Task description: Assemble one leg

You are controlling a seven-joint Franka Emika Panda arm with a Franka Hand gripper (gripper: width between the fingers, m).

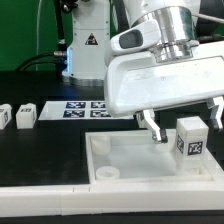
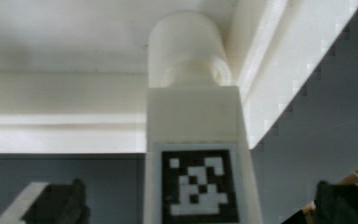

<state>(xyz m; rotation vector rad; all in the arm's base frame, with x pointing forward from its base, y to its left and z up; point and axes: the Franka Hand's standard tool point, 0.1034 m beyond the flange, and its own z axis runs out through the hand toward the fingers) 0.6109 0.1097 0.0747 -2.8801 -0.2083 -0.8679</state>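
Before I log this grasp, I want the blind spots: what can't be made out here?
Exterior view: the tray runs off the view's right edge; the leftmost spare leg is cut by the left edge, its tag too small to read.
Wrist view: the gripper has its fingers cut by the frame edge; the leg hides whatever its far end meets.

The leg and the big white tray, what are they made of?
The leg looks like hard white plastic with a dull finish: plain even colour and crisp edges. Its black-and-white tag seems to be a printed sticker, though it could be printed straight on. The tray looks like the same dull white plastic, with a moulded rim and a round socket. Painted wood cannot be ruled out.
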